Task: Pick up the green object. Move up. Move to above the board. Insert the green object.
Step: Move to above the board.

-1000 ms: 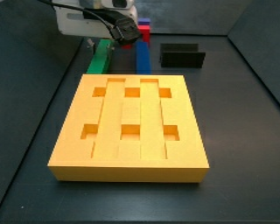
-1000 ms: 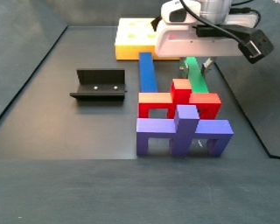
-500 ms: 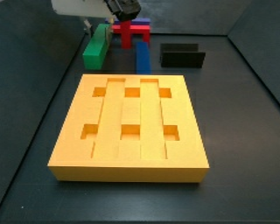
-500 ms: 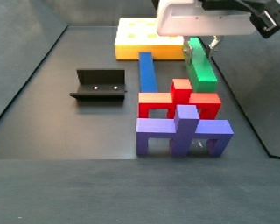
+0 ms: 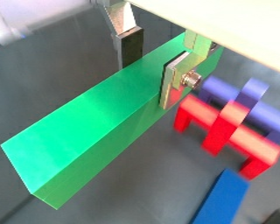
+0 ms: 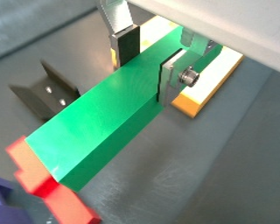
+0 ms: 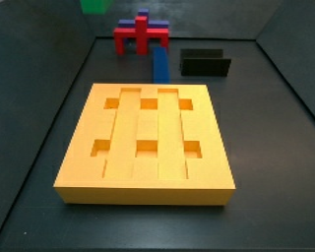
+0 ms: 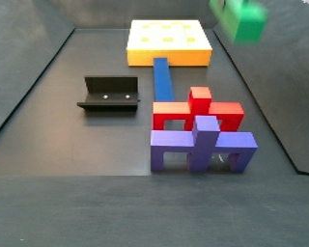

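- Holding: the gripper is clamped on the green object, one dark-padded silver finger on each long side face near the middle of the bar; both wrist views show this grip, the bar square between the plates and level.
- Item, green object: off the floor and high. In a side view only its end face shows, at about 1 o'clock at the frame's upper edge; in a side view a small green patch remains at 11 o'clock.
- Item, gripper body: out of frame in both side views; located only through the wrist views.
- Change since a second ago: the bar lay on the floor beside the blue bar with the gripper low over it; half a second ago it was partly raised. Now it has left the floor entirely and the arm has risen out of the side frames.
- Reading: pick-up done, lift nearly done. Transfer to above the board not begun.
- Item, board: unoccupied, grooves and square holes bare; in a wrist view its corner shows beyond the gripped bar.
- Unmoved: red piece, purple piece, fixture, blue bar.
- Judgement: next comes a sideways carry, then lining the bar up with a groove.
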Controlling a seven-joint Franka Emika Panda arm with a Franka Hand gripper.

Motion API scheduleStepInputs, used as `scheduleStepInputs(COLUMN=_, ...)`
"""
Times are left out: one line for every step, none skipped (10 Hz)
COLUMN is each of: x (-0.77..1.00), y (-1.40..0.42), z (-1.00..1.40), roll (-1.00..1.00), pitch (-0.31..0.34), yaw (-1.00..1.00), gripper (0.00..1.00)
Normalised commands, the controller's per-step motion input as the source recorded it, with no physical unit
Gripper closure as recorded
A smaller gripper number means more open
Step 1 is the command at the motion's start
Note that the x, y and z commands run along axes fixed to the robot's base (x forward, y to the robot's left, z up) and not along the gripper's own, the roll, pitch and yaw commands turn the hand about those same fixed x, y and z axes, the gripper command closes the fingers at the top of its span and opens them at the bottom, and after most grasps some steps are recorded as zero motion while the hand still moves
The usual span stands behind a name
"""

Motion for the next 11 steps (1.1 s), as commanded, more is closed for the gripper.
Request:
scheduleStepInputs(x=0.0, y=0.0, z=1.4, roll=0.02, pitch=0.065, yaw=0.0, gripper=1.0)
scheduleStepInputs(x=0.02, y=0.0, z=0.52, roll=0.01, pitch=0.055, yaw=0.0, gripper=1.0)
scheduleStepInputs(x=0.03, y=0.0, z=0.2, roll=0.01, pitch=0.053, yaw=0.0, gripper=1.0)
scheduleStepInputs(x=0.66, y=-1.4, z=0.23, roll=-0.02, pitch=0.09, yaw=0.04, gripper=1.0)
scheduleStepInputs(x=0.65, y=-1.4, z=0.22, roll=-0.02, pitch=0.095, yaw=0.04, gripper=1.0)
scheduleStepInputs(x=0.69, y=-1.4, z=0.21, roll=0.06, pitch=0.159, yaw=0.04, gripper=1.0)
scheduleStepInputs(x=0.73, y=-1.4, z=0.23, roll=-0.02, pitch=0.182, yaw=0.01, gripper=1.0)
scheduleStepInputs(x=0.73, y=-1.4, z=0.24, roll=0.0, pitch=0.183, yaw=0.01, gripper=1.0)
scheduleStepInputs(x=0.74, y=-1.4, z=0.24, roll=0.0, pitch=0.16, yaw=0.01, gripper=1.0)
scheduleStepInputs(x=0.79, y=-1.4, z=0.24, roll=0.01, pitch=0.159, yaw=0.01, gripper=1.0)
scheduleStepInputs(x=0.49, y=-0.84, z=0.15, roll=0.02, pitch=0.164, yaw=0.01, gripper=1.0)
